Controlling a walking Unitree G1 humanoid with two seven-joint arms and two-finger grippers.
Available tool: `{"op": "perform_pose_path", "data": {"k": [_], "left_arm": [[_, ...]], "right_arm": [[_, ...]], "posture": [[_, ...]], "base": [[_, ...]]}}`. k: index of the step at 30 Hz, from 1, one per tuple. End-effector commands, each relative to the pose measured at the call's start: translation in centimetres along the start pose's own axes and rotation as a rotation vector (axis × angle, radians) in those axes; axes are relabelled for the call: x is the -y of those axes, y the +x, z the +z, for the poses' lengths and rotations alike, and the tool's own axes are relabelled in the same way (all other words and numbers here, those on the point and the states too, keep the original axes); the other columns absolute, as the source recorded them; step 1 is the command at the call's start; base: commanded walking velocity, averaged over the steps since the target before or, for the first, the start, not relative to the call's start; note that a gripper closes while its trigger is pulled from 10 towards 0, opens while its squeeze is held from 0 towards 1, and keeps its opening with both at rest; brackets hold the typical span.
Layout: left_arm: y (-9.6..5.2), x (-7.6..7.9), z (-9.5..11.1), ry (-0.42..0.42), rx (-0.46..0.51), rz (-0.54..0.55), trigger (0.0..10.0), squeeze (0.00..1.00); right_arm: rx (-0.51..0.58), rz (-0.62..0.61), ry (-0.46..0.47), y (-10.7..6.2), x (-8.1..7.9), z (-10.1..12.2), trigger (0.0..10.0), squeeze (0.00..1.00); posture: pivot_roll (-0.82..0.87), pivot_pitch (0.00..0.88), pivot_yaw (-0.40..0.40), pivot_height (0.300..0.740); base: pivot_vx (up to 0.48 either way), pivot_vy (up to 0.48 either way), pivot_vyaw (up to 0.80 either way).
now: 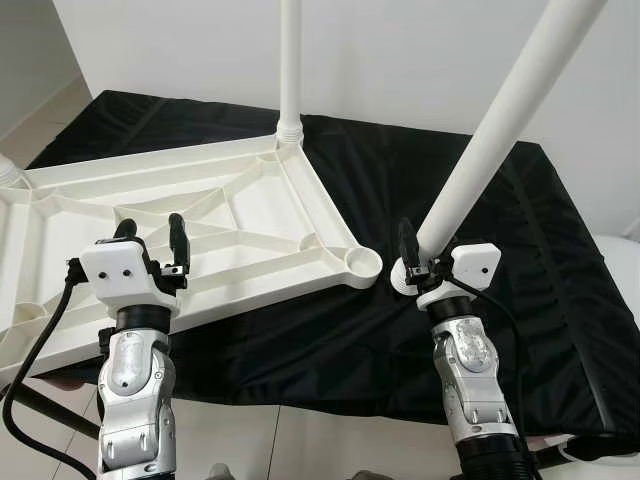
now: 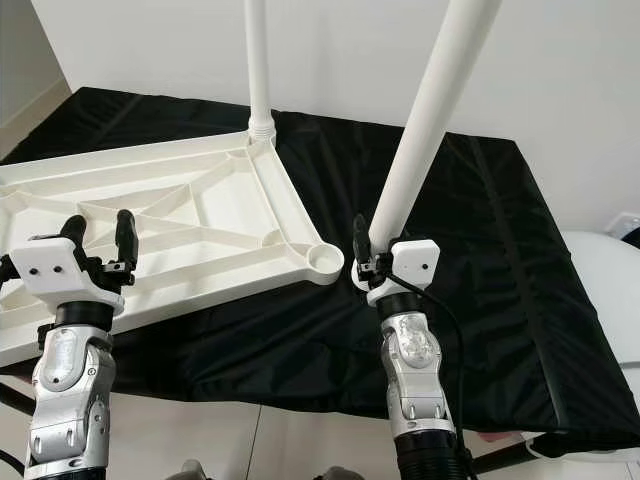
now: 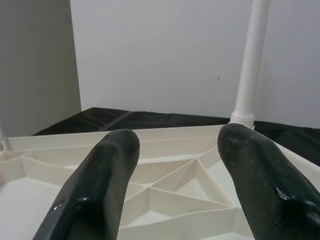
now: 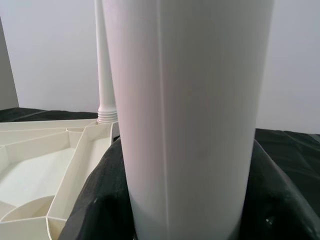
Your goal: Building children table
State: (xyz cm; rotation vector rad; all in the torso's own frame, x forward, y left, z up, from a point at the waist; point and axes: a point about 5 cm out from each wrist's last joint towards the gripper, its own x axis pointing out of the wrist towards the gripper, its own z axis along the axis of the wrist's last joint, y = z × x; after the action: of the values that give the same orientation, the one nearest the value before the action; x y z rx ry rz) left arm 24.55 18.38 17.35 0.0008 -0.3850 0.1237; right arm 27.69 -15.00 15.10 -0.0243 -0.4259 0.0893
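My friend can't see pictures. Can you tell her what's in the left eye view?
The right gripper holds a long white plastic table leg beside the empty corner socket of an upside-down white plastic tabletop on a black cloth. The open left gripper hovers over the tabletop; another leg stands fitted.

A black cloth covers the worktop; white walls stand behind, pale tiled floor below.
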Motion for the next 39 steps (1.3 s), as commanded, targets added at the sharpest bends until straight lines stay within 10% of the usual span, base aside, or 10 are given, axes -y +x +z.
{"op": "perform_pose_path", "data": {"k": [1, 16, 39], "left_arm": [[-0.6, 1.0, -0.1, -0.030, -0.011, -0.008, 10.0, 0.00], [-1.0, 1.4, 2.3, -0.008, 0.031, -0.031, 10.0, 0.00], [-3.6, 1.3, -3.1, 0.028, -0.179, -0.040, 10.0, 0.00]], "right_arm": [[-0.001, 0.003, -0.004, -0.2, -0.1, 0.2, 10.0, 0.00], [-0.001, 0.021, 0.000, -0.3, -0.4, 0.9, 10.0, 0.00], [-0.052, 0.001, -0.022, -0.6, -0.1, -0.5, 10.0, 0.00]], "posture": [[0.03, 0.000, -0.058, 0.740], [0.05, 0.000, -0.061, 0.740], [0.05, 0.000, -0.049, 0.740]], "base": [[0.000, 0.000, 0.00], [0.000, 0.000, 0.00], [0.000, 0.000, 0.00]]}}
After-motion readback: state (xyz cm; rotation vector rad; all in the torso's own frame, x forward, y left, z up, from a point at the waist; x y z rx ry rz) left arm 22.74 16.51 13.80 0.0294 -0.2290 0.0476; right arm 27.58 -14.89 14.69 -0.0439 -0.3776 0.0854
